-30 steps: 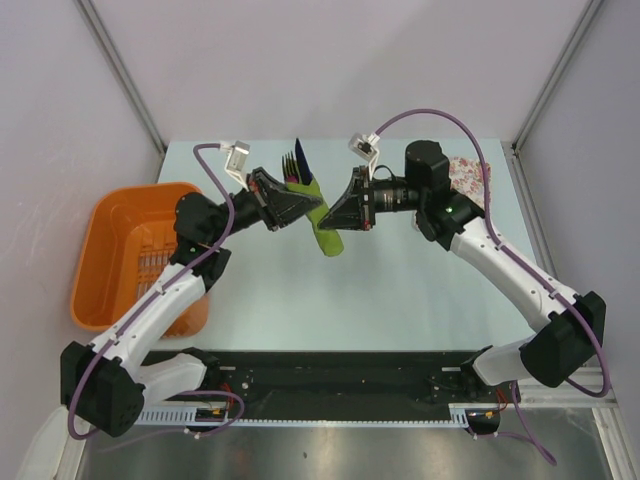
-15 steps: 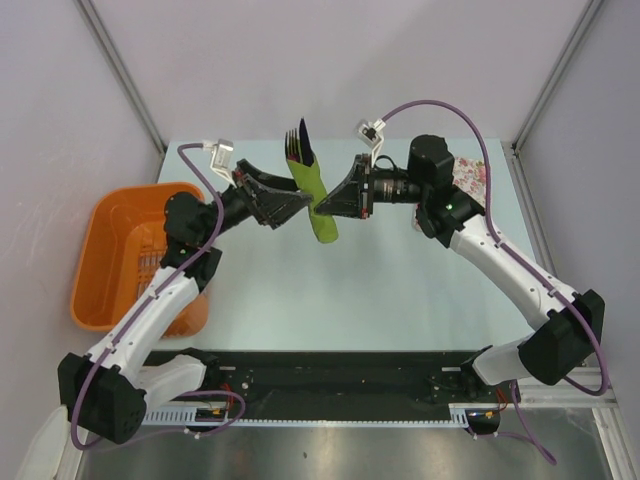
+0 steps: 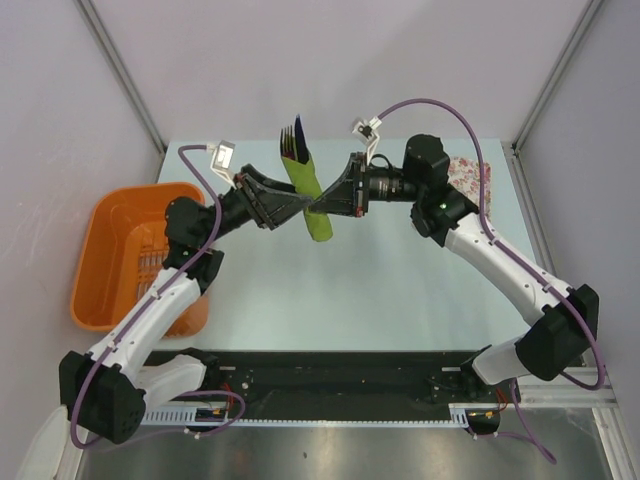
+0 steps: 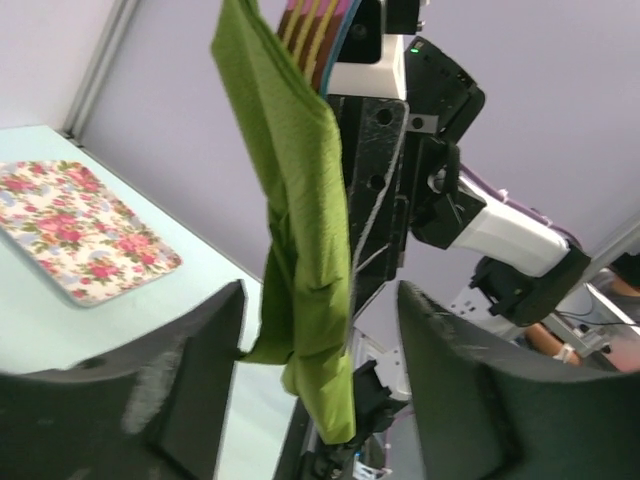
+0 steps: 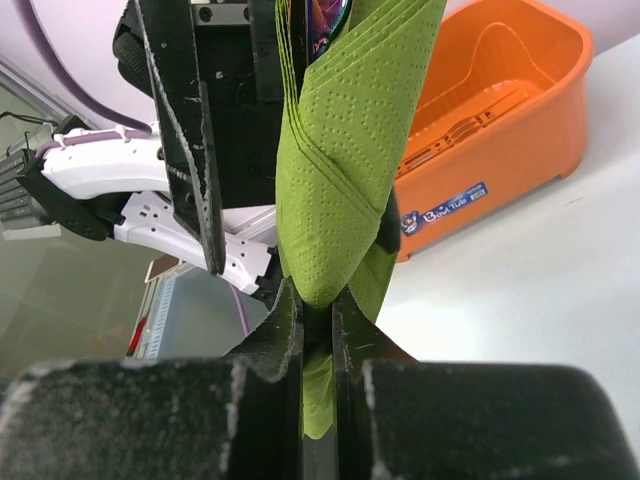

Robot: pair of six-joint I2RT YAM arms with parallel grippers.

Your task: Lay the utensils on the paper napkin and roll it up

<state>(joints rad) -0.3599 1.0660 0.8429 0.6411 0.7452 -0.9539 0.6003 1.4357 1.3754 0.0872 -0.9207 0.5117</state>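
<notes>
The right claw (image 5: 318,300) is clenching the rolled paper napkin (image 3: 308,195) low down, holding it airborne over the desk's (image 3: 400,290) far middle, long axis near upright, utensils (image 3: 293,140) poking out top, while the left claw (image 4: 320,300), released, is straddling it from the opposite side.

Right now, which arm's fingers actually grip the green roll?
The right gripper: its fingers pinch the rolled napkin; the left gripper has its fingers open beside it.
</notes>
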